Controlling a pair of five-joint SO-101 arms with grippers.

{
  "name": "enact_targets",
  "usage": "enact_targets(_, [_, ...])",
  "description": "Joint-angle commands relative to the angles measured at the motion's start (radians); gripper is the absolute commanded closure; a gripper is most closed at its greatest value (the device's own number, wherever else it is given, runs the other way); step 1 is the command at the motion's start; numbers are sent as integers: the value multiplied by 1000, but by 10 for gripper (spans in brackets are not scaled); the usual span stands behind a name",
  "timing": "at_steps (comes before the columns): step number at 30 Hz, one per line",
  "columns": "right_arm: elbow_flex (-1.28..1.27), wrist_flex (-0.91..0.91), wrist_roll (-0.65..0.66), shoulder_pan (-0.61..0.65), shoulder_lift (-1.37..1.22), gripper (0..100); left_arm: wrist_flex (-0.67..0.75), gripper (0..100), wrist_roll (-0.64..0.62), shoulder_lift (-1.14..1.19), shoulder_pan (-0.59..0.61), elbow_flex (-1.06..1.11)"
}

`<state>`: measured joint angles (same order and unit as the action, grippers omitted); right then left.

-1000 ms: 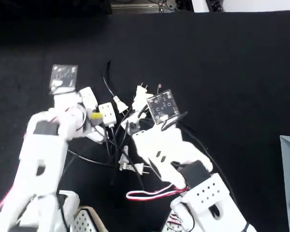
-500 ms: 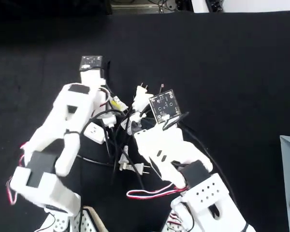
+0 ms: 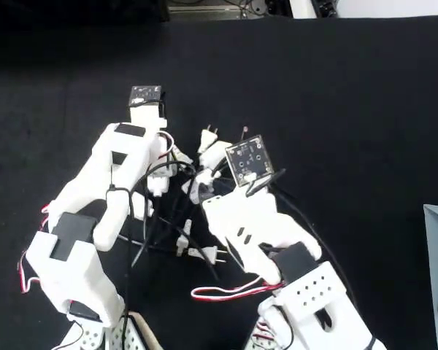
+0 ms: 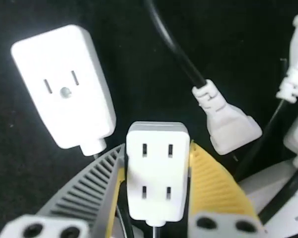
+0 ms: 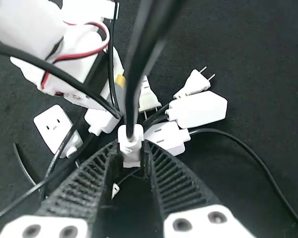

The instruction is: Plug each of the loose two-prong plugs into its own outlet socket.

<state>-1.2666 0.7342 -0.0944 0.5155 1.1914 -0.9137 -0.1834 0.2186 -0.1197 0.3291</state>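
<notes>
Left arm (image 3: 109, 182) swung inward, left claw (image 4: 157, 148) gripping outlet socket (image 4: 157, 178), right claw (image 5: 131, 151) clamping plug (image 5: 129, 139), black cloth table (image 3: 350, 109)

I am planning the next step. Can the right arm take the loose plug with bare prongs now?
Not yet: the right gripper is shut on a white cable end. The loose plug itself lies uncovered.
</notes>
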Motion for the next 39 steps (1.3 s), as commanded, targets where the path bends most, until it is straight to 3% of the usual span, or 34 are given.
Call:
enact_targets(1, [7, -9, -9, -15, 4, 986, 3, 924, 80, -95, -8, -24])
enact_targets(10, [7, -9, -9, -17, 4, 986, -199, 935, 109, -408, 1, -124])
enact_targets(18, [-2, -9, -9, -17, 4, 986, -440, 934, 402, -569, 8, -220])
enact_targets(22, [-2, -9, -9, -17, 4, 986, -551, 935, 583, -608, 91, -193])
enact_targets(29, [-2, -9, -9, -15, 4, 986, -491, 938, 704, -736, 283, 31])
enact_targets(39, [-2, -9, -9, -14, 4, 986, -255, 938, 802, -941, 283, 579])
